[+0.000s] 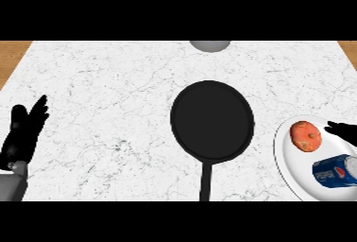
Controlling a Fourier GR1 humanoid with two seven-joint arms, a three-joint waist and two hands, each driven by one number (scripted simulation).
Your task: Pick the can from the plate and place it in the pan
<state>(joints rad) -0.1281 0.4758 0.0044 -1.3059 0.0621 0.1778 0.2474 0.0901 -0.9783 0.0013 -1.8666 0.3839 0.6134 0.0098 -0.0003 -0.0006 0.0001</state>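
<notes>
A blue can [336,172] lies on its side on the white plate [287,156] at the right edge of the head view. An orange-red round fruit [305,136] sits on the same plate, just beyond the can. The black pan [211,119] rests in the middle of the marble counter, its handle [205,182] pointing toward me. Only the dark fingers of my right hand [343,130] show at the right edge, over the plate's far side beside the fruit and above the can, not touching it. My left hand [24,130] rests open at the left edge, fingers up.
A grey round object [210,45] sits at the counter's far edge, behind the pan. Wood shows at the far left corner [12,56] and far right corner [349,49] beyond the marble.
</notes>
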